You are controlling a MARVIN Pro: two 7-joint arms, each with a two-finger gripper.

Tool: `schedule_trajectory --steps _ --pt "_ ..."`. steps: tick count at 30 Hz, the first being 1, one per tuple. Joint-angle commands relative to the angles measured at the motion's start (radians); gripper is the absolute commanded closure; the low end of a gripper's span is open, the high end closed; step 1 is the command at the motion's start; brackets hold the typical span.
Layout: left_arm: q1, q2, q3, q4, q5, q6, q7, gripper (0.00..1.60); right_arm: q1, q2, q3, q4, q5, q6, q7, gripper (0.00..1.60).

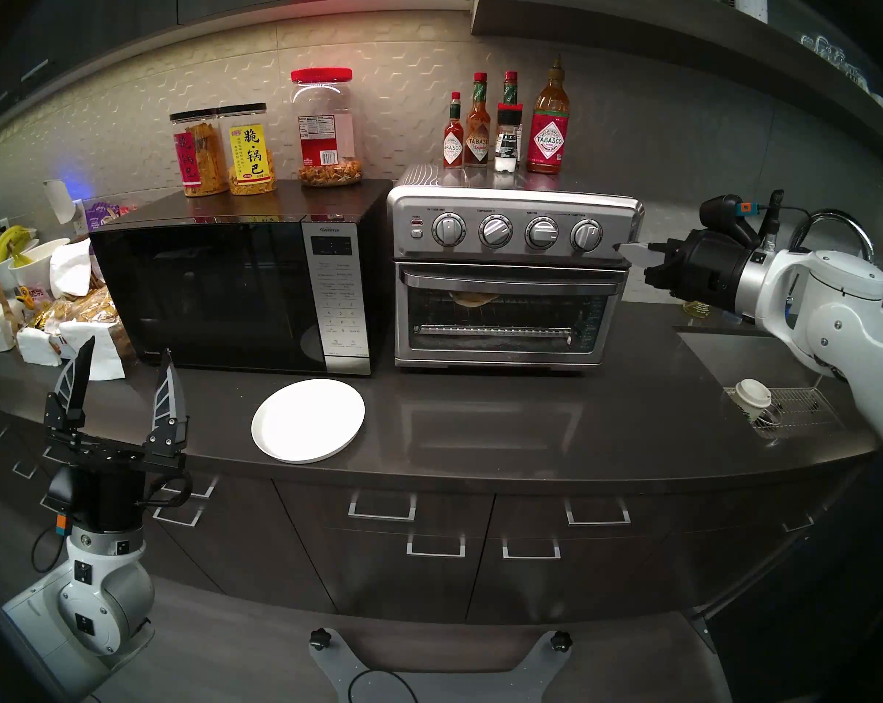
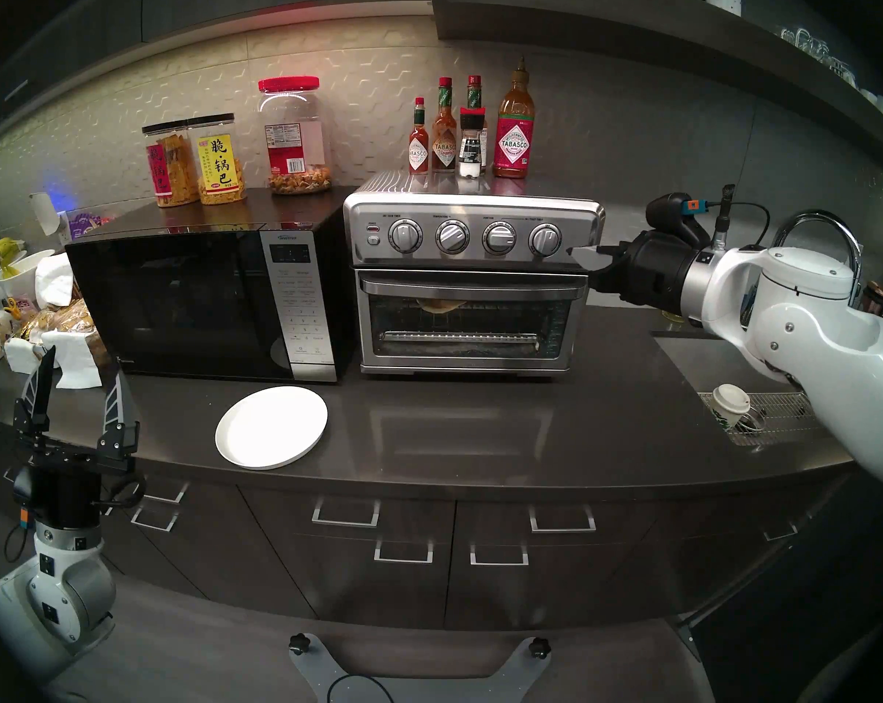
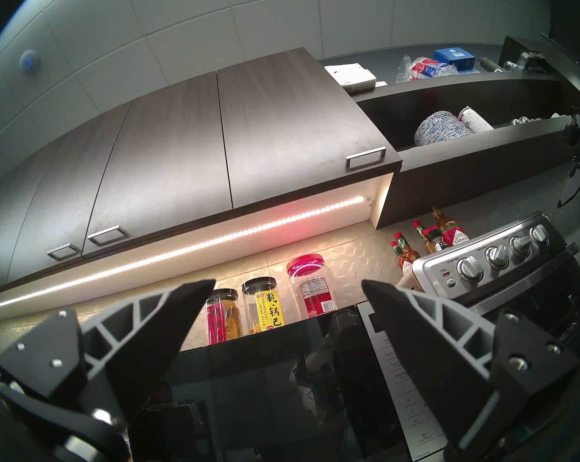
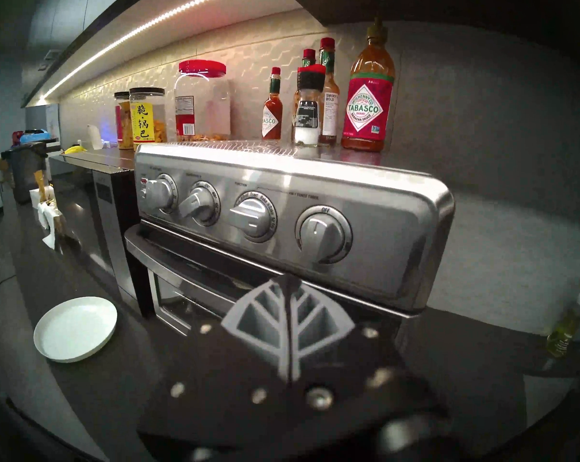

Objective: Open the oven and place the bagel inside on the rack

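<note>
Bagel [image 1: 472, 298] sits inside the oven [image 1: 510, 276], seen through the shut glass door on the upper rack [image 1: 530, 301]. It looks light, soft and crumbly, best taken gently by its crust. The right gripper [image 1: 627, 252], pressed together and empty, hangs level beside the oven's right edge; the left gripper [image 1: 124, 382], spread and empty, points up at near left. The dark, glossy countertop [image 1: 530, 423] bears a bare white plate [image 1: 308, 420] in front of the black microwave [image 1: 216, 291]. Cupboards and shelves hang overhead.
</note>
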Motion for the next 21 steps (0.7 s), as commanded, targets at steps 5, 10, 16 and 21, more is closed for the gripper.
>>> schedule_trajectory --steps 5,10,16,21 --pt "-0.002 0.0 -0.003 -0.006 0.001 -0.002 0.001 0.0 -0.132 0.006 -0.02 0.014 -0.012 -0.083 -0.049 1.6" --pt "-0.003 0.001 -0.002 -0.005 0.001 -0.002 0.001 0.0 -0.184 0.008 -0.025 0.047 -0.032 -0.138 -0.086 1.6" --pt "-0.003 0.001 -0.002 -0.004 0.001 -0.002 0.001 0.0 -0.231 0.004 -0.026 0.084 -0.049 -0.196 -0.118 1.6" --pt "-0.003 0.001 -0.001 -0.004 0.001 -0.001 0.001 0.0 -0.27 -0.004 -0.025 0.108 -0.06 -0.25 -0.141 1.6"
